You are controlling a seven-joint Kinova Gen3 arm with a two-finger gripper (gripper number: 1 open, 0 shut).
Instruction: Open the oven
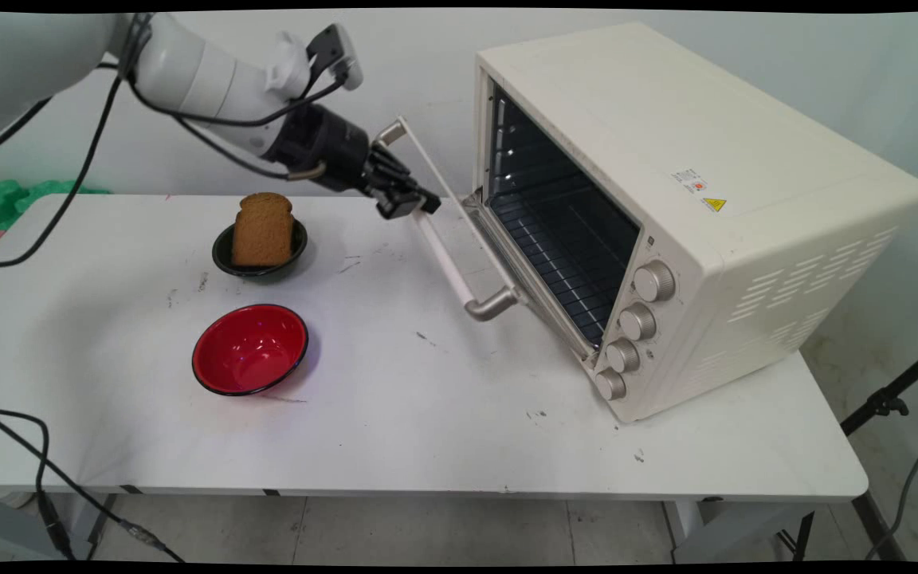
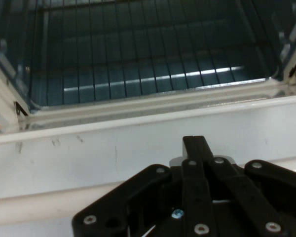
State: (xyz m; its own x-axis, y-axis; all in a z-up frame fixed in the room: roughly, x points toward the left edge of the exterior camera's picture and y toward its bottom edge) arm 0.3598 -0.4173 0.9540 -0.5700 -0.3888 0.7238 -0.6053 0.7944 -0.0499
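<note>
The gripper (image 1: 409,199) hangs over the handle (image 1: 447,231) of the open oven door (image 1: 467,239), near the handle's far end. In the hand view its black fingers (image 2: 197,153) lie pressed together into one narrow tip, with nothing between them, pointing at the door's pale inner face and the wire rack (image 2: 138,69) beyond. Whether the tip touches the handle cannot be told.

The cream toaster oven (image 1: 690,199) stands on the right half of the white counter (image 1: 427,414), its door dropped forward toward 9 o'clock and its dark cavity showing. Four silver knobs (image 1: 636,323) run down its front panel at the near corner.

At about 8 o'clock from the gripper, well apart from it, a small dark bowl (image 1: 260,253) holds a slice of brown bread (image 1: 262,229) standing upright. At 6 o'clock from that bowl sits a red bowl (image 1: 250,349) with a black rim.

A green object (image 1: 5,199) lies past the counter's far left corner, and black cables (image 1: 68,183) hang from the arm.
</note>
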